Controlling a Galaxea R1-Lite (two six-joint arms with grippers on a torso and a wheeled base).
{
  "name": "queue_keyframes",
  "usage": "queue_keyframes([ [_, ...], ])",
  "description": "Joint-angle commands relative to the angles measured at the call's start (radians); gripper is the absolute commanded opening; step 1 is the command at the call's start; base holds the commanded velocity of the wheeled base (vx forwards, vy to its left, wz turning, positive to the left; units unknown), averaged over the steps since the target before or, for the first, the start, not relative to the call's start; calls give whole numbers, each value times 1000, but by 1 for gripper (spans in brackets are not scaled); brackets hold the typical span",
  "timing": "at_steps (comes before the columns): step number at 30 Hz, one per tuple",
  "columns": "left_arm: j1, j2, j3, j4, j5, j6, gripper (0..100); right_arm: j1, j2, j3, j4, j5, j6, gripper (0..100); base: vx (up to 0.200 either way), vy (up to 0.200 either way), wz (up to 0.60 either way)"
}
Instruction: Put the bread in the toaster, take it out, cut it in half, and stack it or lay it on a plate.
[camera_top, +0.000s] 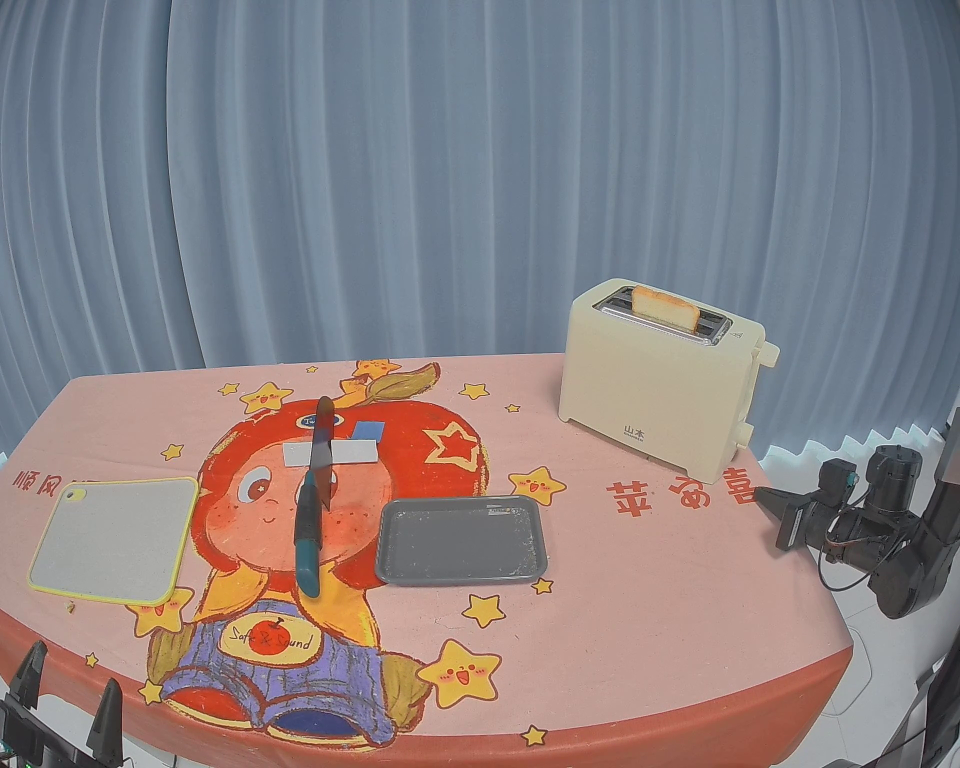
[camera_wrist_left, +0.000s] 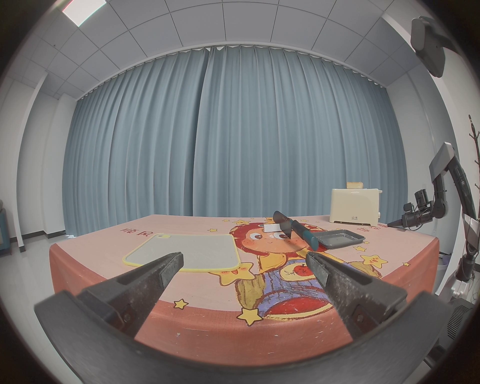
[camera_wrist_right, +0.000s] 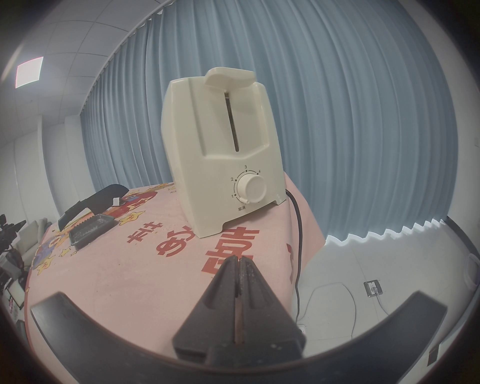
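A cream toaster stands at the table's back right with a slice of bread sticking up from its slot. My right gripper is shut and empty, level with the table just off its right edge, facing the toaster's lever and dial end. A knife with a teal handle rests tilted on a small stand at the table's middle. Beside it lies a grey tray. A cutting board lies at the left. My left gripper is open below the front left edge.
The toaster's black cord hangs off the table's right side toward the floor. A blue curtain closes off the back. A floor socket sits on the floor to the right.
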Motion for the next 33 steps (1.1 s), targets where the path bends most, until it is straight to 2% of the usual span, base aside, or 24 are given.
queue_keyframes([
  [1,0,0,18,-1,1,0,100,14,11,-10,2,-33,33,0,0,0,0],
  [5,0,0,18,-1,1,0,100,43,7,-33,-1,-50,82,0,0,0,0],
  [11,0,0,18,-1,-1,0,100,46,6,-58,-1,-53,86,0,0,0,0],
  [17,0,0,18,-1,-1,0,100,47,12,-79,1,-79,88,0,0,0,0],
  [25,0,0,18,-1,-1,0,100,47,27,-99,2,-82,90,0,0,0,0],
  [33,0,0,18,-1,-1,0,100,50,47,-125,1,-82,142,0,0,0,0],
])
